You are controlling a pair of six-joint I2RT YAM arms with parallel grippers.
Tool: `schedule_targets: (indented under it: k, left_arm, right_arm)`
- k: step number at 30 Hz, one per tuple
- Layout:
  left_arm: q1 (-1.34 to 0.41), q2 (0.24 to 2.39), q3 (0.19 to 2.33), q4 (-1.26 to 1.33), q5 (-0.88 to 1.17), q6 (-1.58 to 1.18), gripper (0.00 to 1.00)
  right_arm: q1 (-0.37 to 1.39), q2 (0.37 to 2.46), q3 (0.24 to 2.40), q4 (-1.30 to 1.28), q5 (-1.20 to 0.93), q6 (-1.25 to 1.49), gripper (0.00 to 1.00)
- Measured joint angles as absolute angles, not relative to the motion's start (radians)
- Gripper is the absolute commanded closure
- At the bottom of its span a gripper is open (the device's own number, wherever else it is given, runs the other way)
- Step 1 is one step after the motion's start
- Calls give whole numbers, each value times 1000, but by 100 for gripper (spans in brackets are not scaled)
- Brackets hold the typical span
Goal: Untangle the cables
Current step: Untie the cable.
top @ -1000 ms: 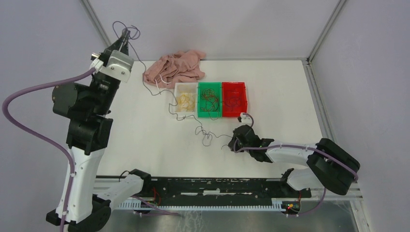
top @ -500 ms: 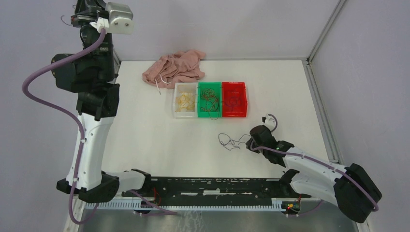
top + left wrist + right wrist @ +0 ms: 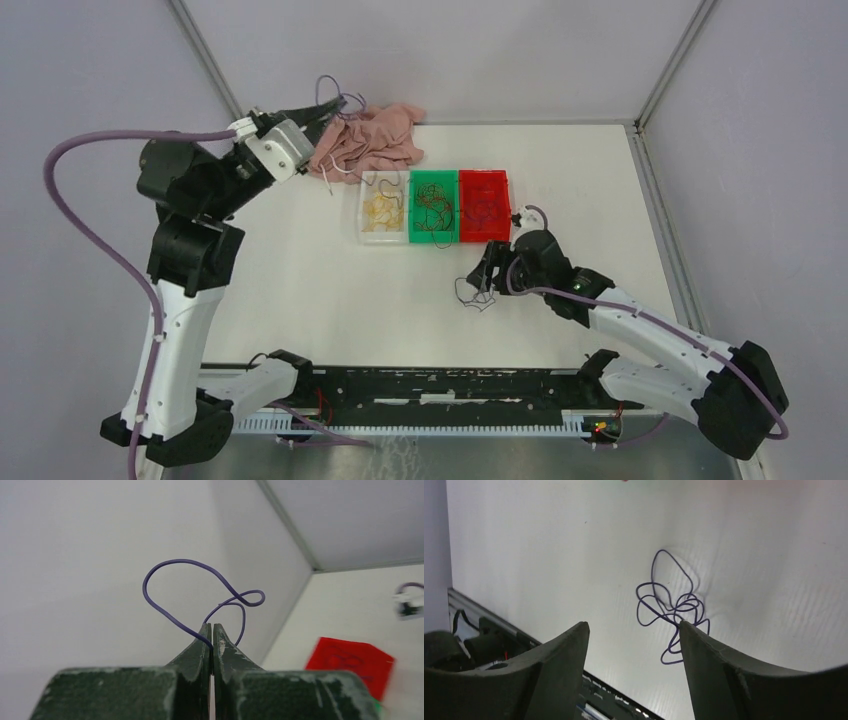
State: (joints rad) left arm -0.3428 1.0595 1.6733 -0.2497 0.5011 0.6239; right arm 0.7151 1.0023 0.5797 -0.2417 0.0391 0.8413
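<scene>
Pinching purple strand (image 3: 181, 560) in left gripper (image 3: 212, 626), jaws fully together, aloft beside garment (image 3: 365, 140) at back left. Just released at right gripper (image 3: 632, 627): jaws now apart, hovering over purple wad (image 3: 669, 605) on table (image 3: 300, 280), just in front of bins (image 3: 433, 205). Second ago: one long line strung between both grippers. Now no link visible between strand and wad. Probably pulled free, so one cable separated. Judging next: bin strand, then regrasp wad, tease out rest. Risk: re-knotting if dragged.
</scene>
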Motion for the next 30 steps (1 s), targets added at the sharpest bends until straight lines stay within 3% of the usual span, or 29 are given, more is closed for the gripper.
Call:
schedule_targets:
  k: [6, 10, 16, 25, 30]
  left_arm:
    - [-356, 1086, 1555, -311, 728, 438, 97]
    - [-369, 1103, 1496, -318, 783, 352, 97]
    - [-403, 1103, 1486, -306, 826, 261, 97]
    - [-434, 1103, 1448, -273, 849, 164, 97]
    - [-443, 1103, 1425, -257, 849, 130, 97]
  right_arm:
    - [704, 1058, 692, -303, -162, 710, 19]
    - [698, 1040, 728, -345, -257, 640, 19]
    - [698, 1093, 945, -367, -349, 519, 17]
    - [699, 1127, 918, 108, -460, 535, 16]
    - [714, 1227, 924, 346, -475, 582, 24]
